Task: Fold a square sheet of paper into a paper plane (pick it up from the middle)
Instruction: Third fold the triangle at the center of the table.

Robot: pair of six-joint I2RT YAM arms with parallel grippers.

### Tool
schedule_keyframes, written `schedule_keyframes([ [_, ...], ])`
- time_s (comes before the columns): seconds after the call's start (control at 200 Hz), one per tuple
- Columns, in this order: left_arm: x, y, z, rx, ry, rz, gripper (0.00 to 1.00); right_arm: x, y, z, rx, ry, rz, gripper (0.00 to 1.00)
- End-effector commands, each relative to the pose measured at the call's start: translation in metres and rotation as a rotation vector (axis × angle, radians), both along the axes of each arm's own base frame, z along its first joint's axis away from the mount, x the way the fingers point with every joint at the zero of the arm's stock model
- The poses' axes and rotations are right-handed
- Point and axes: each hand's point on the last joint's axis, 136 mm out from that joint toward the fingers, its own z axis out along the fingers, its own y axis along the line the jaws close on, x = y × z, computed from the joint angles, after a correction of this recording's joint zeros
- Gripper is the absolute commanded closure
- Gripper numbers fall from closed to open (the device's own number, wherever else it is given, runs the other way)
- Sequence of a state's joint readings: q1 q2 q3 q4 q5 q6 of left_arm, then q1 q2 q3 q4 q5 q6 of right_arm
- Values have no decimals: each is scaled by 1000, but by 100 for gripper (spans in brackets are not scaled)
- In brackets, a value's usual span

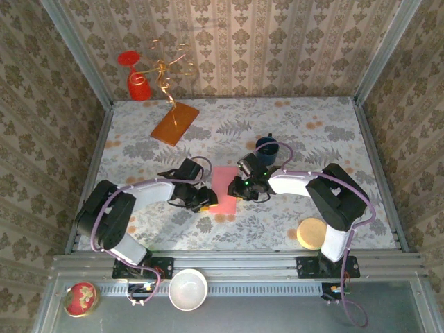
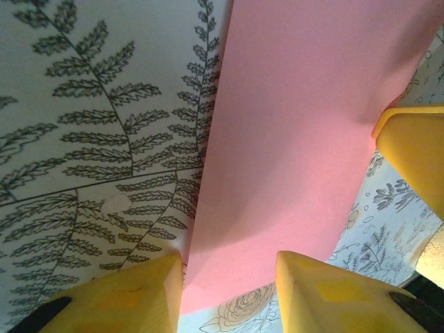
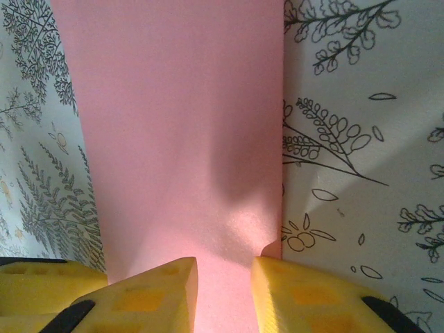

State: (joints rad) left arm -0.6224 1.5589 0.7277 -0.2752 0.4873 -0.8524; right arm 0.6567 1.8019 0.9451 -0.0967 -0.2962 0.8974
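Observation:
The pink-red sheet of paper (image 1: pixel 224 184) lies flat on the floral tablecloth between both grippers, showing as an upright rectangle. My left gripper (image 1: pixel 202 199) sits at its lower left edge. In the left wrist view the paper (image 2: pixel 298 139) runs between the yellow fingers (image 2: pixel 139 295), and the left gripper (image 2: pixel 229 291) is open, low over the paper's corner. My right gripper (image 1: pixel 240 187) is at the sheet's right edge. It (image 3: pixel 224 295) is partly closed in the right wrist view, its fingers (image 3: pixel 305 298) resting on the paper (image 3: pixel 180 125), whose edge curls slightly at the right finger.
An orange-brown board (image 1: pixel 175 123) lies at the back left, with a red cup (image 1: pixel 138 84) and gold wire behind it. A dark blue cup (image 1: pixel 268 147) stands just behind the right gripper. A tan disc (image 1: pixel 311 233) lies front right. A white bowl (image 1: pixel 188 288) and a red tin (image 1: pixel 81 299) sit on the front rail.

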Motion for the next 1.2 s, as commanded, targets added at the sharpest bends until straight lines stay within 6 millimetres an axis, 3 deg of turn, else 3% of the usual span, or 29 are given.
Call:
schedule_keyframes([
  [0.0,0,-9,3,-37,0,-32,60,-11,-17,-24,-74,65,-18,69],
  [0.175,3,-16,6,-87,4,-31,60,-10,-16,-22,-72,61,-16,69],
  [0.41,23,-19,20,-162,-34,2,64,-11,-16,-22,-71,61,-14,69],
  [0.76,38,-16,18,-167,-30,3,65,-10,-16,-20,-66,55,-14,69],
  [1.195,55,-7,7,-150,-21,29,75,-9,-15,-18,-59,42,-11,69],
])
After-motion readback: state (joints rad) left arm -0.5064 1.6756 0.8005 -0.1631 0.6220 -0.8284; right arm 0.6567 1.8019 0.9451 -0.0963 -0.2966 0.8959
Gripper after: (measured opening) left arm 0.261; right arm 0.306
